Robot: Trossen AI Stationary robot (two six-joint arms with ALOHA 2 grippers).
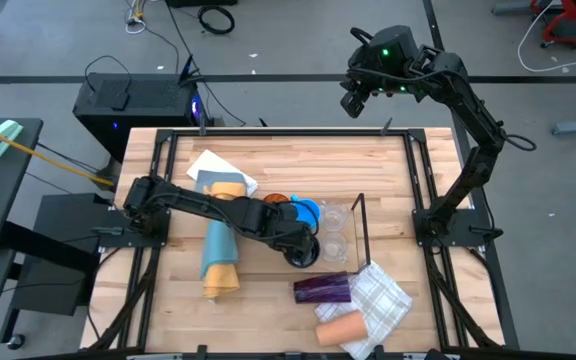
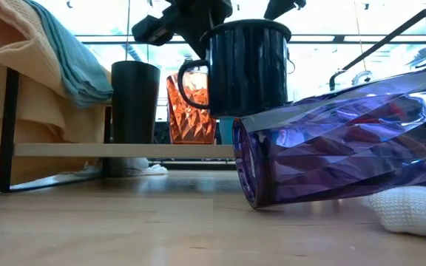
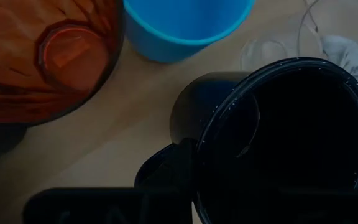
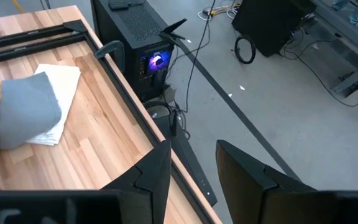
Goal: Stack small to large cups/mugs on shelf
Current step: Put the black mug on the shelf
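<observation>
My left gripper [image 1: 290, 238] is over the thin black rod shelf [image 1: 360, 215] and is shut on the dark handled mug [image 2: 246, 66], which it holds above the table. In the low view a black cup [image 2: 134, 100], an amber cup [image 2: 192, 111] and a bit of a blue cup [image 2: 225, 129] stand behind the shelf's near bar. Two clear glasses [image 1: 335, 230] stand by the blue cup [image 1: 310, 210]. A purple tumbler [image 1: 323, 288] lies on its side, and a peach cup [image 1: 340, 328] lies near the front edge. My right gripper [image 4: 194, 180] is open and empty beyond the table's far edge. My left gripper holds the dark mug on its handle side [image 3: 166, 168], coming from above. The dark fingers merge with the dark mug, so I cannot tell whether they are on the handle or the rim. The mug hangs upright, mouth up [image 3: 284, 137], lifted clear of the table and shelf.
Yellow and blue cloths hang over the left end of the shelf. A grey and white folded cloth [image 1: 218, 175] lies at the far side. A checked cloth [image 1: 383, 300] lies at the front right beside the tumbler. Bare wood shows at the front left.
</observation>
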